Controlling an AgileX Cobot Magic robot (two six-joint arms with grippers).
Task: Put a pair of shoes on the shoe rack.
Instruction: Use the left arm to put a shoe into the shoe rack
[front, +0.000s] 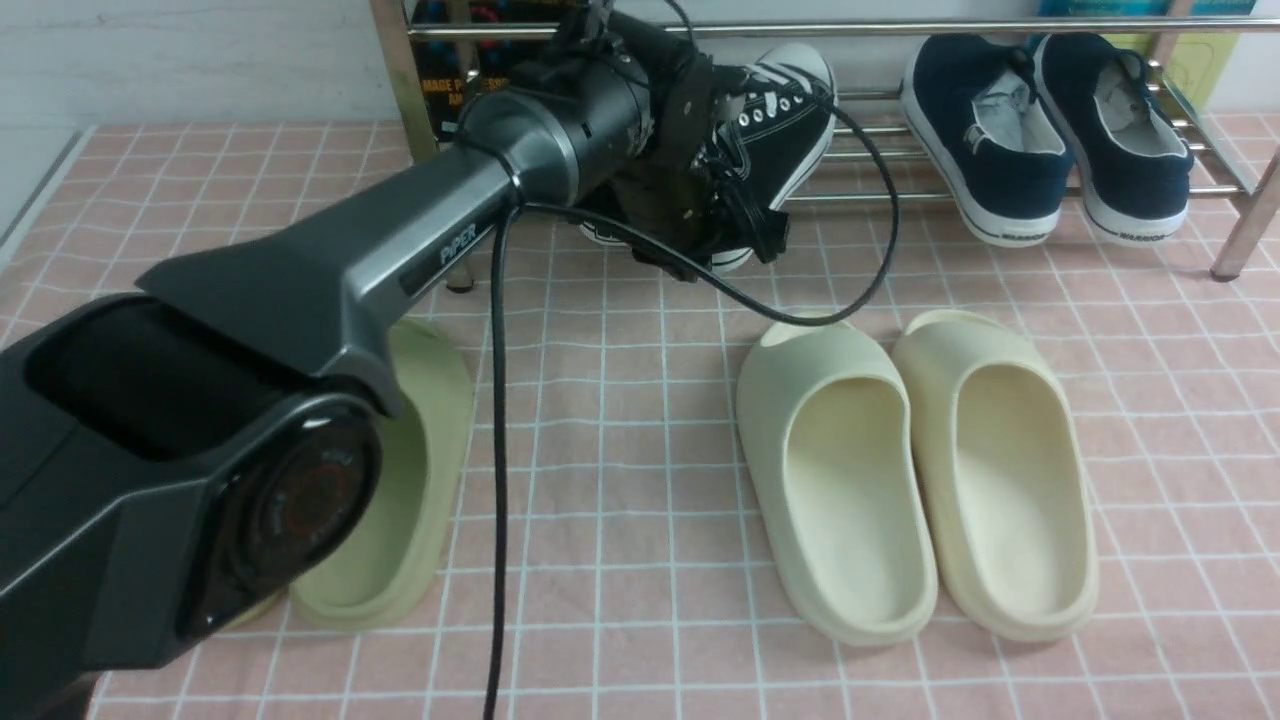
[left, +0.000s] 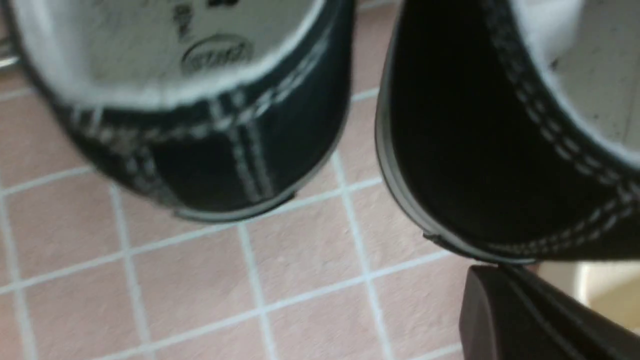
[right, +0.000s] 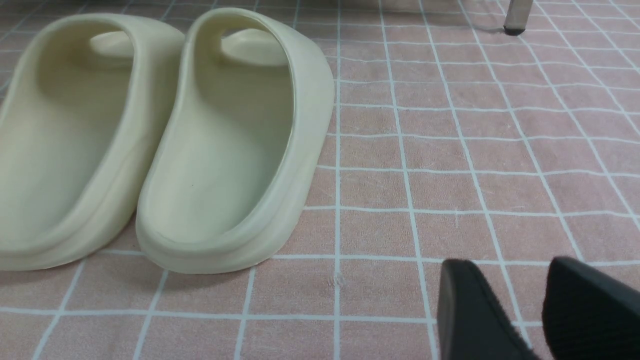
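Two black sneakers with white stitching fill the left wrist view heel-on: one heel (left: 210, 145) and the other heel (left: 480, 165). In the front view one sneaker (front: 790, 110) leans toe-up on the chrome shoe rack (front: 900, 28); the other is mostly hidden behind my left arm. My left gripper (front: 750, 220) sits low at their heels, jaws pressed together, and its tip (left: 502, 280) touches one heel's sole edge. Whether any of the shoe is pinched does not show. My right gripper (right: 510, 270) hangs open over the pink checked cloth, holding nothing.
Two navy shoes (front: 985, 140) (front: 1130, 140) stand on the rack's right half. A cream pair of slides (front: 840, 470) (front: 1000, 470) lies mid-floor, beside my right gripper (right: 220, 145). A green slide (front: 410, 480) lies under my left arm. A rack leg (front: 1240, 230) stands at the right.
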